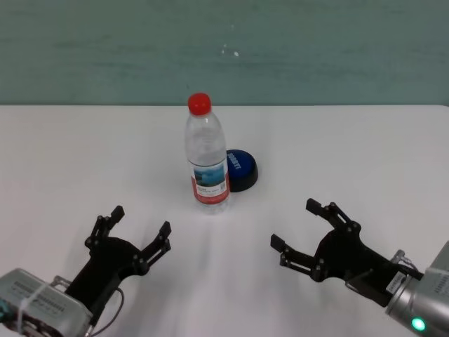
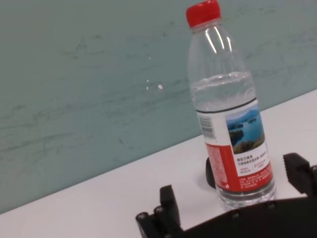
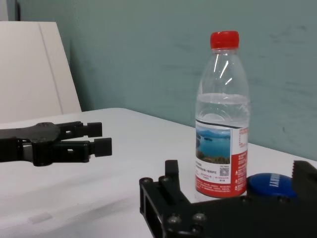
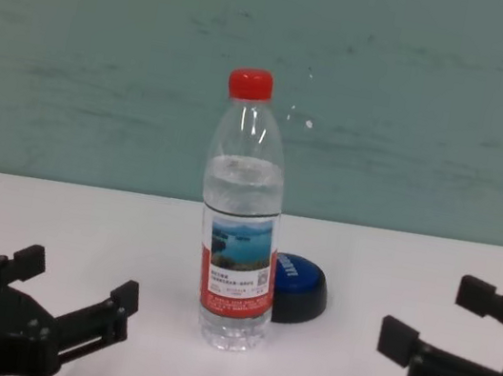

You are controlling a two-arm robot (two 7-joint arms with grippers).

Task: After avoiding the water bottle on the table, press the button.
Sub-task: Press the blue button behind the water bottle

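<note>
So here's my view from the head cam: the water bottle [image 1: 208,153] stands upright around the middle of the frame on the table [image 1: 365,161], red cap up top, label with the lake photo facing me. The button [image 1: 240,168] sits just right of it and a bit behind, blue dome partly hidden by the bottle. Looks like they're touching or nearly so, can't tell which.

My left gripper [image 1: 141,232] hangs in the lower left of the frame, jaws spread wide, gripping nothing. My right gripper [image 1: 295,225] is in the lower right, also spread wide with nothing in it. Both sit well short of the bottle, 1 on each side, fingers pointing toward the back of the table.
</note>
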